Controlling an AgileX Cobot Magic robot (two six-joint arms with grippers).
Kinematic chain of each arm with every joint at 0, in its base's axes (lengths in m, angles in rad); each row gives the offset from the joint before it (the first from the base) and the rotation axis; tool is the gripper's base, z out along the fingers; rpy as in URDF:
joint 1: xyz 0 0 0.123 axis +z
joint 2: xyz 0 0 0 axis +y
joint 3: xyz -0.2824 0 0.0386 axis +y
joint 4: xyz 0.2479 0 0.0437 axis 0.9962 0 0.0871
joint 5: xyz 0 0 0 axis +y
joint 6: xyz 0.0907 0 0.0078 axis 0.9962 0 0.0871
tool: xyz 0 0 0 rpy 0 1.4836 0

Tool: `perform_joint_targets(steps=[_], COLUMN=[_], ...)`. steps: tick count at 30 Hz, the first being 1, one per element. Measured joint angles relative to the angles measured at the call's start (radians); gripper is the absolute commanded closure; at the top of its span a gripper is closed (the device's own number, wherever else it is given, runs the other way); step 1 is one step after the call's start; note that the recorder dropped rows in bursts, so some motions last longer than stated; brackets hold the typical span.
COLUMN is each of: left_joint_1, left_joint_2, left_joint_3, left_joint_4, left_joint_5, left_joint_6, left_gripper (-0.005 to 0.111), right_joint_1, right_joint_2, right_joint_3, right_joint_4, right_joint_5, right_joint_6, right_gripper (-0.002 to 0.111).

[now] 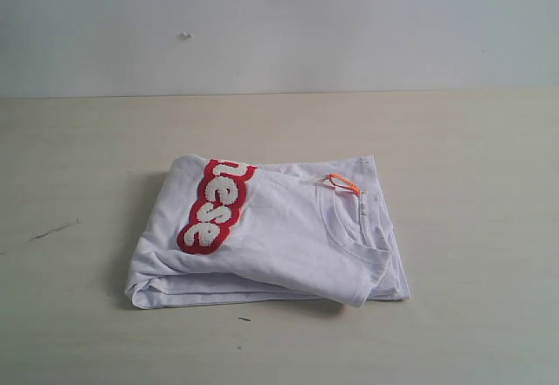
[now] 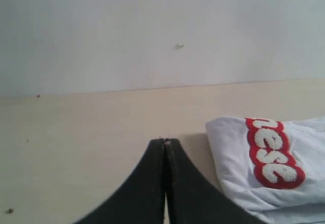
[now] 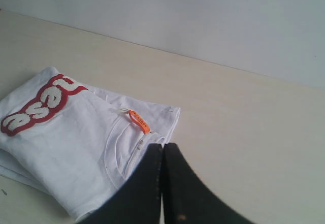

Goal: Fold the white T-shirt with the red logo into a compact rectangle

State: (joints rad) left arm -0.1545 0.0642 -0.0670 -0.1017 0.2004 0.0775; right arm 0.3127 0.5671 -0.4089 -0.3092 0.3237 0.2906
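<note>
The white T-shirt [image 1: 279, 237] lies folded into a thick rectangular bundle on the middle of the table. Its red logo [image 1: 216, 206] runs across the left part of the top layer, with the white letters "nese" showing. The ribbed collar [image 1: 349, 228] and an orange neck tag [image 1: 344, 182] sit toward the right. Neither arm appears in the exterior view. In the left wrist view my left gripper [image 2: 165, 141] is shut and empty, off the shirt's [image 2: 274, 168] logo-side edge. My right gripper [image 3: 163, 146] is shut and empty beside the collar and the orange tag [image 3: 138, 121].
The pale wooden table [image 1: 472, 158] stretches around the bundle on all sides. A plain light wall [image 1: 279, 27] stands behind it. A small dark scratch [image 1: 54, 230] marks the table at the left.
</note>
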Motion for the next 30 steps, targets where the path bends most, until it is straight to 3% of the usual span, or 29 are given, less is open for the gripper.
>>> perform_joint_targets(steps=[14, 30], left_joint_1=[0.161, 0.173], left_joint_2=[-0.058, -0.058], left_joint_3=[0.065, 0.067], left_joint_4=[0.046, 0.055], left_joint_5=[0.119, 0.159], left_joint_6=[-0.077, -0.090], left_gripper=[0.107, 0.107], right_joint_1=[0.000, 0.000], right_joint_2=[0.000, 0.000], right_joint_3=[0.000, 0.000], right_joint_4=[0.000, 0.000], right_joint_5=[0.000, 0.000], right_joint_6=[0.000, 0.000], right_gripper=[0.108, 0.108])
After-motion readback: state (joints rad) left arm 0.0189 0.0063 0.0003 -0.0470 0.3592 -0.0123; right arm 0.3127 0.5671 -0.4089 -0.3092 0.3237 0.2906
